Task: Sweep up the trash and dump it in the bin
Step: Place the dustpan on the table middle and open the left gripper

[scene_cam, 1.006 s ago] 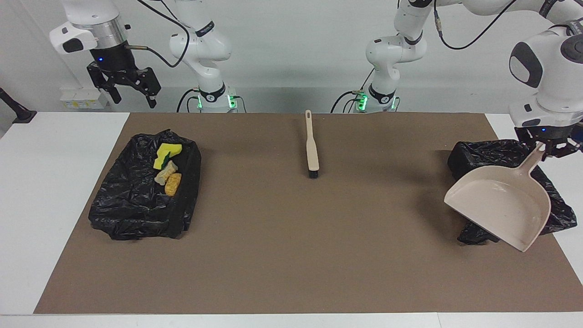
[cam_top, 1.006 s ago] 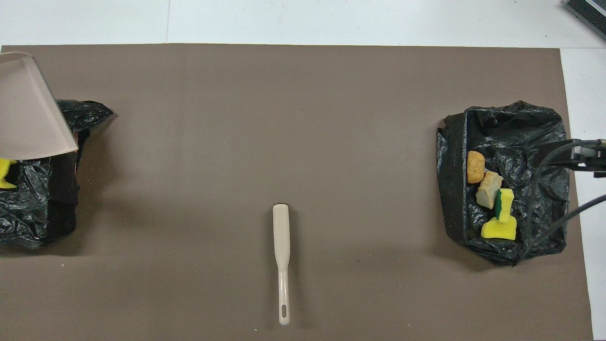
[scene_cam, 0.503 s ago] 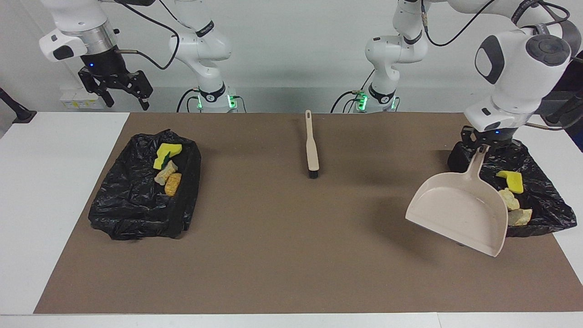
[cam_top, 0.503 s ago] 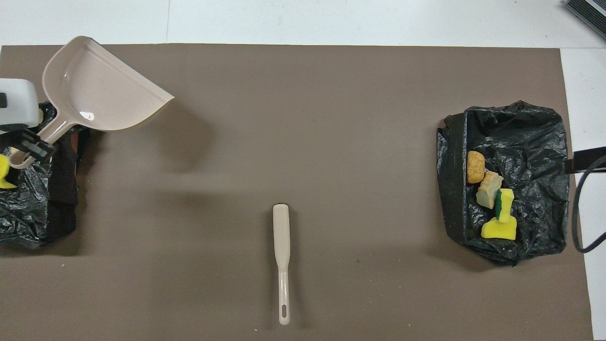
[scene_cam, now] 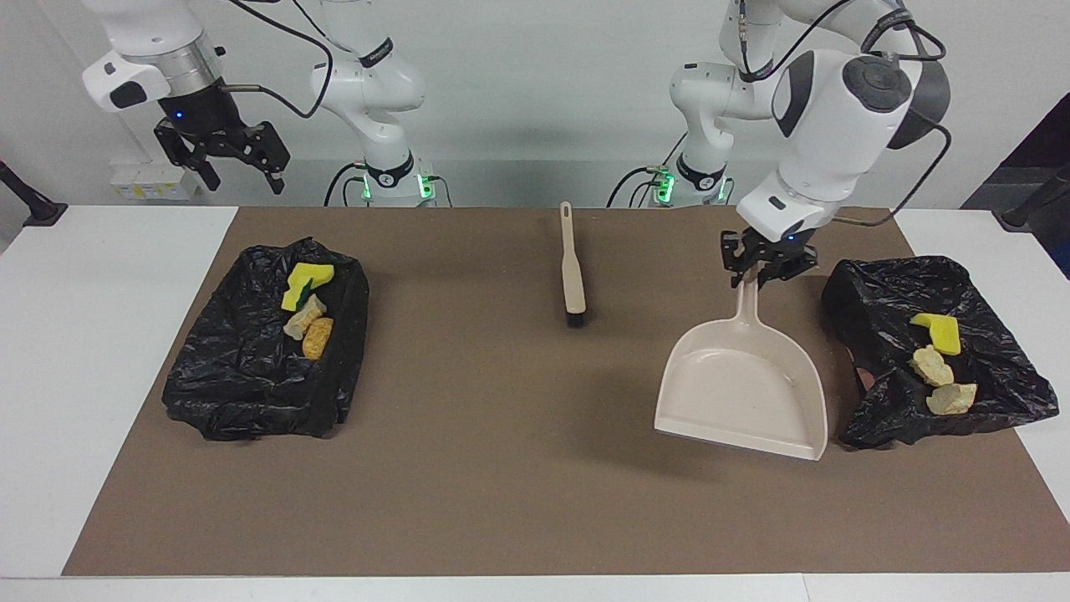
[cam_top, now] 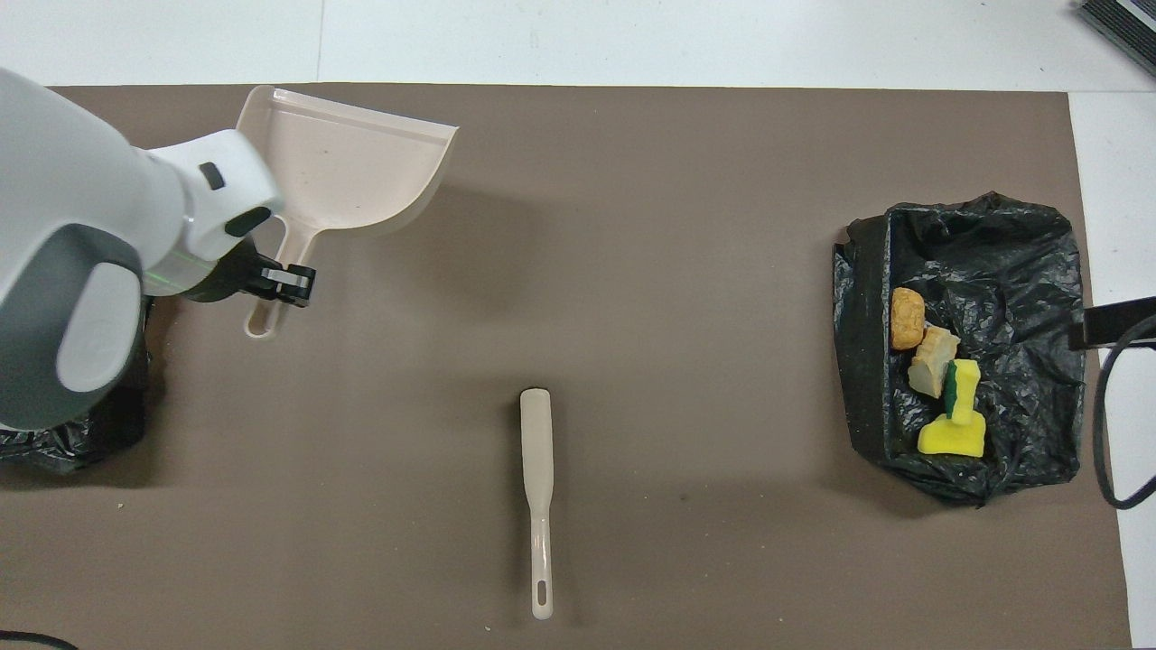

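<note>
Facing view: the left pincer (scene_cam: pixel 766 274) was seen clenched on the top of the dustpan (scene_cam: pixel 744 386) handle, the pan hung tilted over the brown mat (scene_cam: pixel 501 485) just beside the black-lined bin (scene_cam: pixel 886 284) at the left arm's end of the table (scene_cam: pixel 100 351). The pan looked empty; it was judged to be held aloft for carrying after dumping. Its long axis ran from the robots outward, handle toward them, open lip away. Trash (scene_cam: pixel 938 364), one yellow chunk and two pale lumps, lay in that bin. More scraps (scene_cam: pixel 308 311) lay in the second bin (scene_cam: pixel 217 393) at the right arm's end. The right pincer (scene_cam: pixel 236 171) was held high above the table edge near that bin, fingers spread, grasping nothing, evidently waiting. The brush (scene_cam: pixel 573 276) lay unheld mid-table, bristles away from the robots.

Overhead view: the dustpan (cam_top: pixel 348 162) mouth was seen pointed away from the robots, angled toward mid-table. The brush (cam_top: pixel 539 496) lay lengthwise, handle toward the robots. The scraps (cam_top: pixel 939 379) sat along the bin wall toward mid-table.
</note>
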